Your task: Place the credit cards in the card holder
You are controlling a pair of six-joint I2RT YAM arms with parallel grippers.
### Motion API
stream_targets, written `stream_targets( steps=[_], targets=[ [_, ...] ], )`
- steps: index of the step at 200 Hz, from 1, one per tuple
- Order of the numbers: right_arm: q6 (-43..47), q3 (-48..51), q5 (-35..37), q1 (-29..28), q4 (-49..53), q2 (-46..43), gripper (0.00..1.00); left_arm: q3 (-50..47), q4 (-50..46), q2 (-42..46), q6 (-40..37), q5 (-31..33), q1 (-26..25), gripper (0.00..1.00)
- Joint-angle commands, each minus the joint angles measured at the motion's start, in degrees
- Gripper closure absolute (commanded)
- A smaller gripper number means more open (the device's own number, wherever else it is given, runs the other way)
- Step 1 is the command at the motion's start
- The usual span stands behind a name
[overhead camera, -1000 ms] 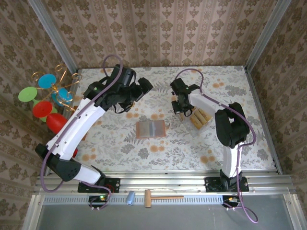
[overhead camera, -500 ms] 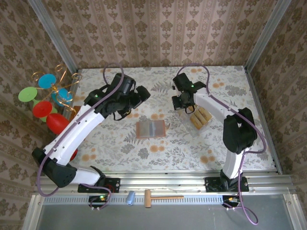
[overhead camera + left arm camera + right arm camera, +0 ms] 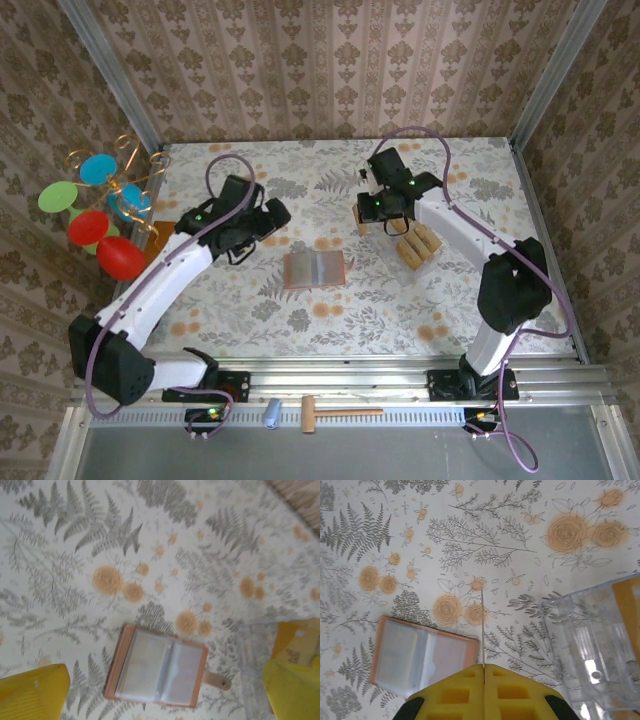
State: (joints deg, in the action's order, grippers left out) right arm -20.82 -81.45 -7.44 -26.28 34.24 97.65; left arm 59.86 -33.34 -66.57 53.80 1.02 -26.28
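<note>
Right gripper (image 3: 484, 667) pinches one card (image 3: 482, 630) edge-on, ready for slotting into the open holder (image 3: 315, 270) at frame centre. Left gripper (image 3: 162, 685) gapes, empty.

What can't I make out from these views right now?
Held card, right wrist view: edge-on in the shut right jaws, face hidden.
Cards in the clear tray: too small to count from the top; cut by the right wrist frame edge.
Wallet pockets, left wrist view: blurred, contents unclear.
</note>
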Motion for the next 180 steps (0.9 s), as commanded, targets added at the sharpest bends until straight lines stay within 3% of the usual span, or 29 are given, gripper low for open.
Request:
stream_targets(
  steps=[1,29,95,180],
  targets=[
    [-4.1,2.6,-2.8,-1.7,-4.4,-2.2,1.00,-5.6,13.2,4.9,-5.2,-5.2,3.1,0.00],
    [-8.3,6.2,-3.9,-3.6,-10.8,-2.2,1.00,-4.8,10.8,4.6,-11.2,-5.8,4.1,0.00],
    [-17.0,12.6,-3.4,-8.8,-23.1,0.2,1.00,-4.0,6.3,-5.5,-24.4,-7.5,3.3,0.00],
    [-21.4,19.5,-4.5,-11.8,-30.9,2.6,1.00,-4.7,5.8,-17.2,-33.0,1.4,-6.6,0.00]
  ],
)
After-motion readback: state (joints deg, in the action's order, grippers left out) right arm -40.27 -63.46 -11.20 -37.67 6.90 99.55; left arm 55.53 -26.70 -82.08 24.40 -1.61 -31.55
